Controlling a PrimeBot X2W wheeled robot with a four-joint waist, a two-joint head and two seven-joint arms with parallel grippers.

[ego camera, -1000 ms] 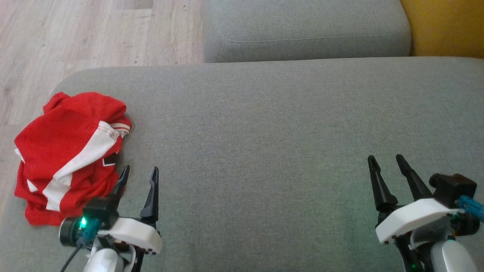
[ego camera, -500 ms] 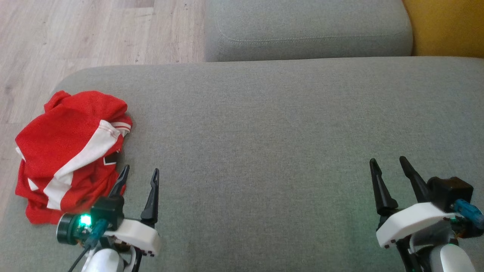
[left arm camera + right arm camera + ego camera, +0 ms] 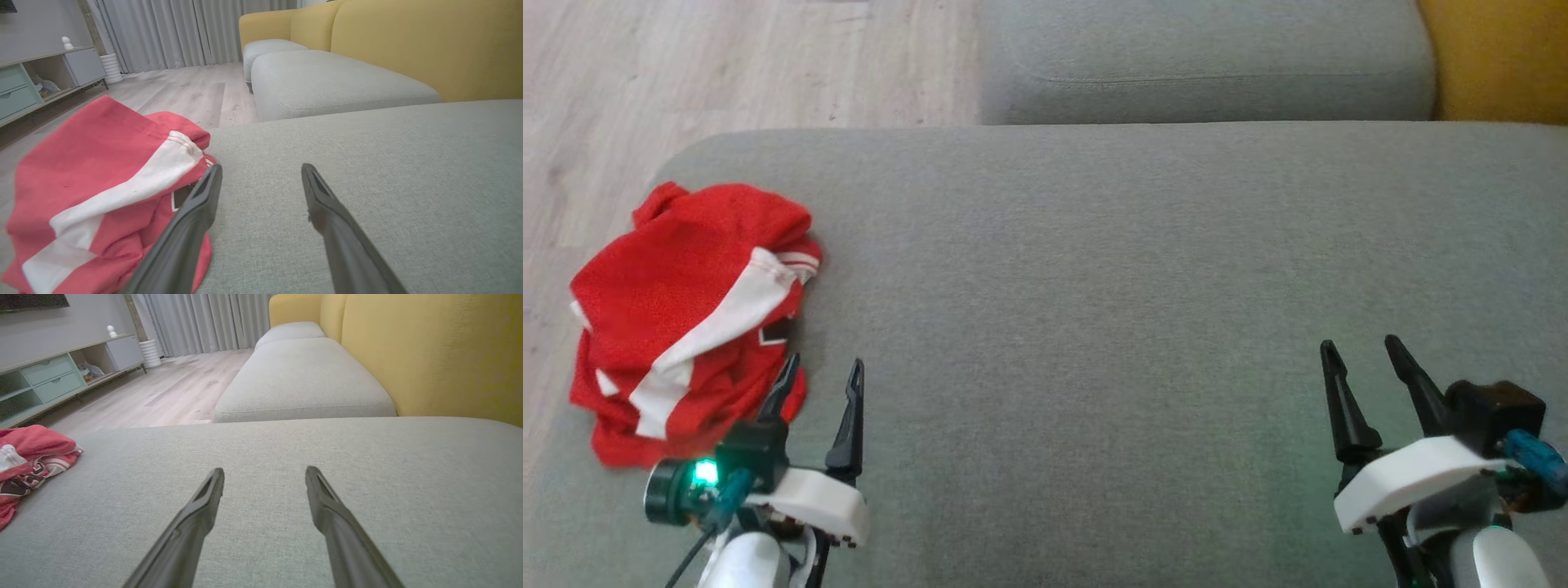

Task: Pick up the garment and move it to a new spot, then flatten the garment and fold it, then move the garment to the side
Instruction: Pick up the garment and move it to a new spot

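Observation:
A crumpled red garment (image 3: 682, 314) with a white stripe lies at the left end of the grey cushion (image 3: 1094, 286). In the left wrist view the garment (image 3: 94, 192) bulks up on the left, touching or just beside my left finger. My left gripper (image 3: 822, 369) stands open at the garment's right edge, nothing between its fingers (image 3: 196, 212). My right gripper (image 3: 1362, 349) stands open far to the right over bare cushion (image 3: 286, 457), well apart from the garment (image 3: 28, 461). Both hold nothing.
A second grey cushion (image 3: 1201, 65) lies beyond the first, with a yellow sofa back (image 3: 1494, 57) at the right. Wooden floor (image 3: 727, 73) runs past the cushion's left and far edge. A shelf unit (image 3: 53, 375) and curtains (image 3: 184, 32) stand across the room.
The whole head picture has shifted slightly, so the camera moved. Both grippers stay open in much the same places, and the garment lies as before.

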